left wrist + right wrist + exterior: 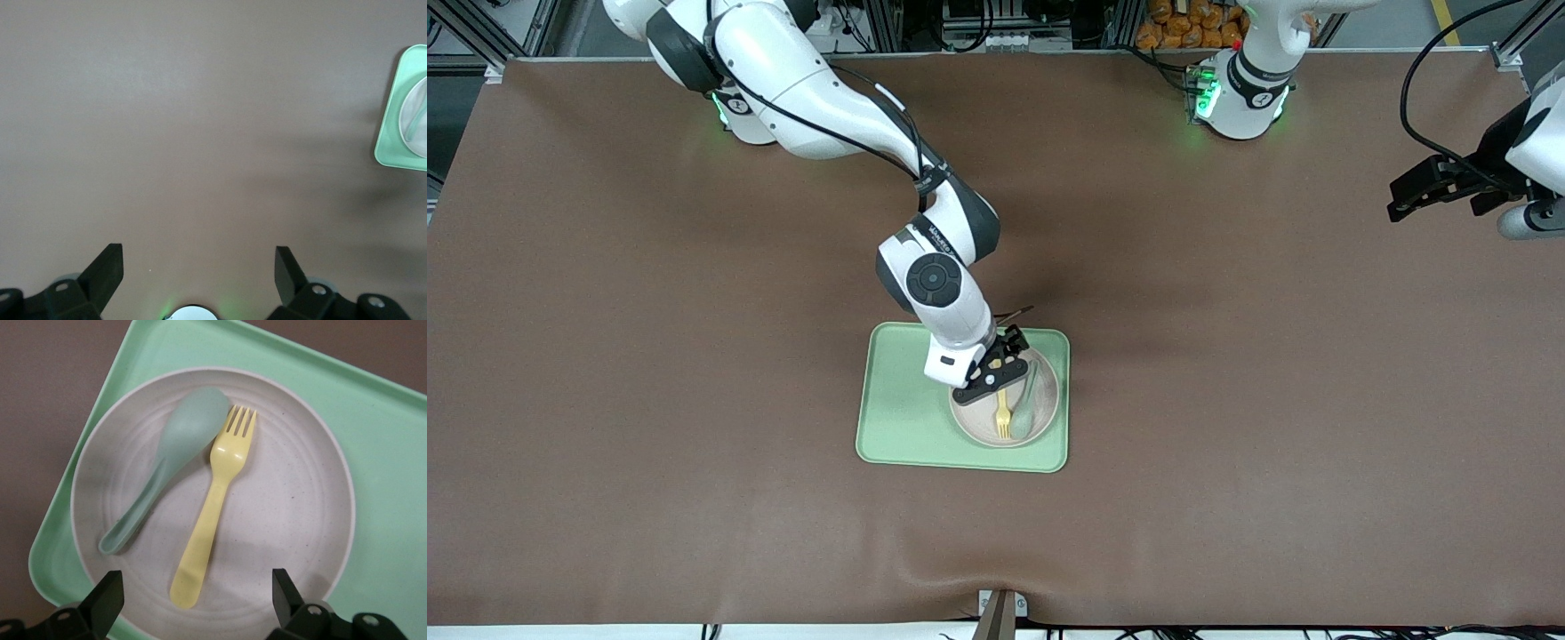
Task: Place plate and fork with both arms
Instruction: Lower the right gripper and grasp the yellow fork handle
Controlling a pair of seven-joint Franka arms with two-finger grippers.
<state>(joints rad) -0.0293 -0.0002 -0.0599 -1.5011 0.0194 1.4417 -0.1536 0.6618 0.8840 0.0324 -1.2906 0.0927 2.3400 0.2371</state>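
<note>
Right wrist view shows the fork [212,505] lying flat in the plate [300,513], handle end toward the camera, with the grey-green spoon [170,463] just beside it and their heads nearly touching. The plate sits on the green tray [898,400], at the end of the tray toward the left arm. Your right gripper [1000,373] hangs directly over the plate with its fingers [107,597] spread wide and nothing between them; the fork's handle lies between the two finger lines. Judged step: pick up the fork. You should descend straight, keeping the handle centred between the fingers, and close low on the handle where it stands clear of the spoon; closing nearer the tines risks catching the spoon's bowl as well. The fork is thin and flat on a smooth plate, so it may skid or tip if one finger lands first. Your left gripper [1432,191] waits over bare table [200,133] toward its own end, fingers wide apart, holding nothing.
</note>
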